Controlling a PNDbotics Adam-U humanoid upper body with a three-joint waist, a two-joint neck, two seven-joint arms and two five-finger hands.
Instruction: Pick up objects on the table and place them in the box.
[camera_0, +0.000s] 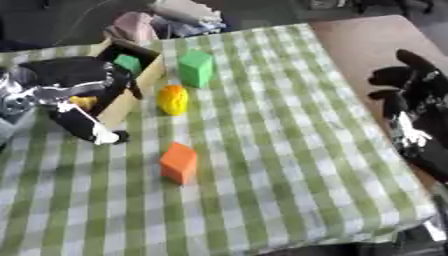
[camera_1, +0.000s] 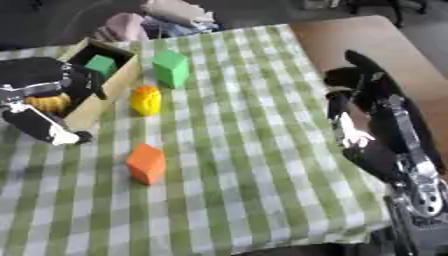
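My left robot hand (camera_0: 74, 95) hangs over the near end of the cardboard box (camera_0: 140, 82), which I take as my landmark, at the far left of the desk (camera_0: 289, 165); its dark palm covers much of the box opening, and one finger (camera_0: 87, 127) stretches down past the box's near wall toward the green-checked cloth, its pale tip well clear of the cloth. I cannot tell whether that robot hand is spread or curled round anything (a patch of yellow-orange (camera_1: 48, 102) shows under it, inside the box, but what it is I cannot make out). In the far end of the box lies a small green block (camera_0: 128, 62). Just beside the box's right wall stands a yellow object (camera_0: 172, 99), and beyond it, level with the box's far end, a tall green block (camera_0: 196, 68) stands upright. An orange block (camera_0: 178, 162) sits well nearer to me than the box, alone on the cloth. Far right of the box, at the desk's right edge, my right robot hand (camera_1: 363, 117) rests idle, fingers relaxed and pointing away from me, holding nothing.
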